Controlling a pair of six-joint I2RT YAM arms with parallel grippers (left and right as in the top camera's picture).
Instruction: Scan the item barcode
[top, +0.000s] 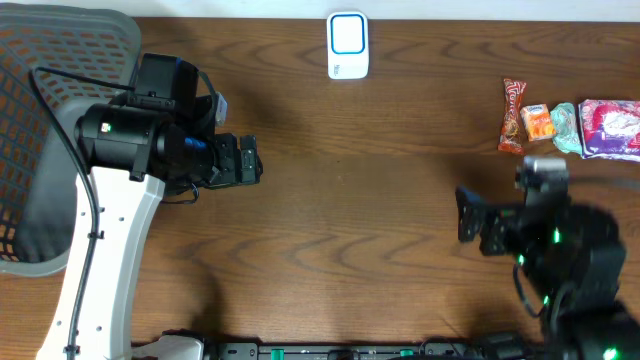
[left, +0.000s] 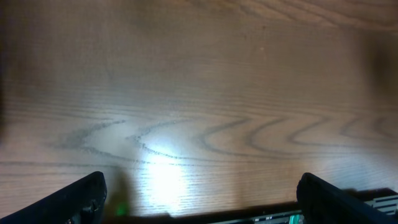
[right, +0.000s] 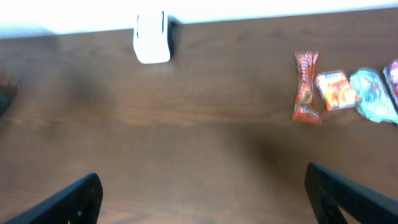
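Note:
A white barcode scanner (top: 348, 45) with a blue-edged window stands at the far middle of the wooden table; the right wrist view shows it (right: 152, 38) too. Snack items lie in a row at the far right: a red wrapper (top: 513, 115) (right: 305, 86), an orange packet (top: 539, 122) (right: 336, 90), a teal packet (top: 565, 128) (right: 372, 94) and a pink-and-white bag (top: 612, 128). My left gripper (top: 250, 160) (left: 202, 202) hangs open over bare wood at the left. Below the snacks, my right gripper (top: 467, 215) (right: 205, 199) points toward the table's far edge, open and holding nothing.
A grey plastic basket (top: 50, 120) stands at the left behind the left arm. A black equipment strip (top: 340, 350) runs along the table's front edge. The table's far edge meets a white wall just behind the scanner.

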